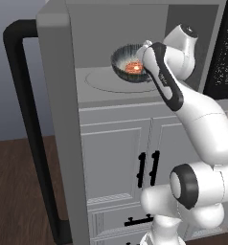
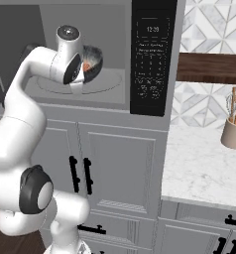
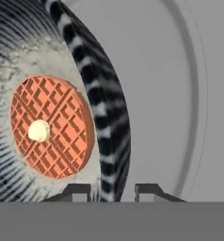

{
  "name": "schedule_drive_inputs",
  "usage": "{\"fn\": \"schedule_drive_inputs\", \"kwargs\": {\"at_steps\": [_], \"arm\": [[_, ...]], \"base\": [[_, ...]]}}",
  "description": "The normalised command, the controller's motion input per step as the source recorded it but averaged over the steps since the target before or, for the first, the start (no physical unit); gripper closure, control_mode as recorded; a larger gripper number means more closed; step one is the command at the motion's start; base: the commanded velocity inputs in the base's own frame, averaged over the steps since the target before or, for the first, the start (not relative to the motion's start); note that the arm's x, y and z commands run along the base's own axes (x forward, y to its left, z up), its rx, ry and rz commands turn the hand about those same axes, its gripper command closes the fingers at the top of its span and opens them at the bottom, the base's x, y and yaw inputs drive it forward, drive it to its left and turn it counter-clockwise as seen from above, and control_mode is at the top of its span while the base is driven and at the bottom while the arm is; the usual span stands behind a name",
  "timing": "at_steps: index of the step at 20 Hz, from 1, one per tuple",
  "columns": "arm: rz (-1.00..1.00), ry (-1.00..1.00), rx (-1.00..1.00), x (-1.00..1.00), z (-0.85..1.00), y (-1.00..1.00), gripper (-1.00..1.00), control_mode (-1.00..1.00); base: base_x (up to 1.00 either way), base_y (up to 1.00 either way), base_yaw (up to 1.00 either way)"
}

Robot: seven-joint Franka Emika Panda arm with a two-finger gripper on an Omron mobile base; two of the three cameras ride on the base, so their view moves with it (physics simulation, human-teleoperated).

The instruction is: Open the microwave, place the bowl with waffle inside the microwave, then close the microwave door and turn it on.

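Grey walls of the microwave [image 1: 135, 28] are seen around the bowl [image 1: 125, 60], which is placed on the turntable plate [image 1: 99, 79], at the upper middle of the left base view. The waffle [image 3: 50, 127] is carried in it. The bowl's rim is straddled by the gripper [image 3: 113, 190]; whether it is clenched cannot be told. The microwave door [image 1: 58, 124] is swung open at the left. On the button panel [image 2: 150, 59] "12:39" is read faintly.

Bowl [image 1: 128, 62] mid-cavity (door [image 1: 58, 119] open wide)
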Motion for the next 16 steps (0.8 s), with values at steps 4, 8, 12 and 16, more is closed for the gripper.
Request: {"fn": "schedule_drive_inputs", "kwargs": {"at_steps": [4,8,12,16], "arm": [[0.00,-0.05,0.00,-0.10,0.00,-0.04,-1.00,-1.00],[-0.01,-0.18,0.00,-0.50,0.01,-0.21,-1.00,-1.00],[-0.03,-0.19,0.00,-0.85,0.20,-0.10,-1.00,-1.00],[-0.03,-0.15,-0.05,-0.99,0.09,0.02,-1.00,-1.00]], "base": [[0.00,0.00,0.00],[0.00,0.00,0.00],[0.00,0.00,0.00],[0.00,0.00,0.00]]}}
